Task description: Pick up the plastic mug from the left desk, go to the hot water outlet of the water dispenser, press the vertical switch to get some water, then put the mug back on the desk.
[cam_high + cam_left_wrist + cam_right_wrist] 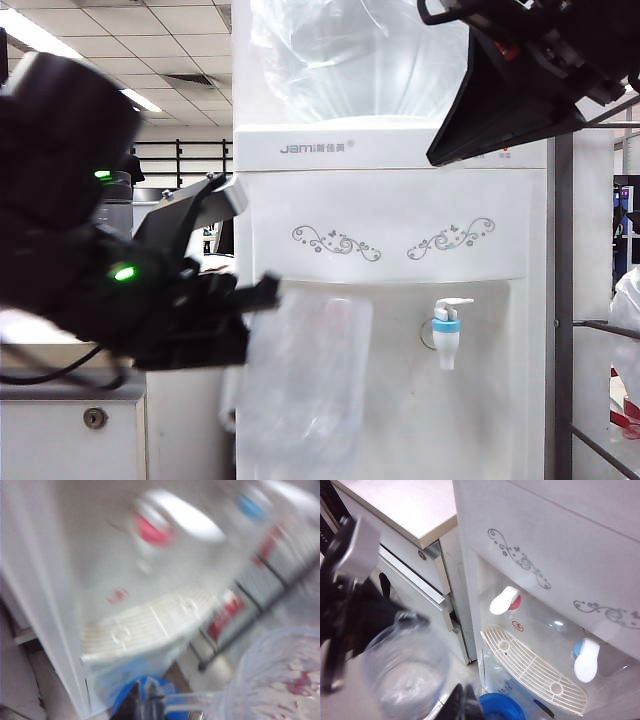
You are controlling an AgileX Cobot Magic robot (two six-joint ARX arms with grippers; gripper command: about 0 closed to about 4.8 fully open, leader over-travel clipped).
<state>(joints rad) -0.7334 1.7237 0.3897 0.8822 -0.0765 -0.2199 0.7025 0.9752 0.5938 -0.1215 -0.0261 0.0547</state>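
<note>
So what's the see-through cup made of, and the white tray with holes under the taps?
The plastic mug, held by the left gripper in front of the water dispenser, looks like thin clear plastic: you see straight through it, and it has a slightly cloudy shine. The drip tray looks like matte off-white moulded plastic, with neat slots, though that's a guess from looks alone.

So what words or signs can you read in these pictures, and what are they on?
"Jami", in grey letters followed by small characters too tiny to read: on the front of the water dispenser, above the swirls.
Small orange marks by the lights, under the right gripper's arm: too small to read.
Little round red sign below the red tap: its symbol can't be made out.
The left wrist view is too blurred to read anything.
</note>
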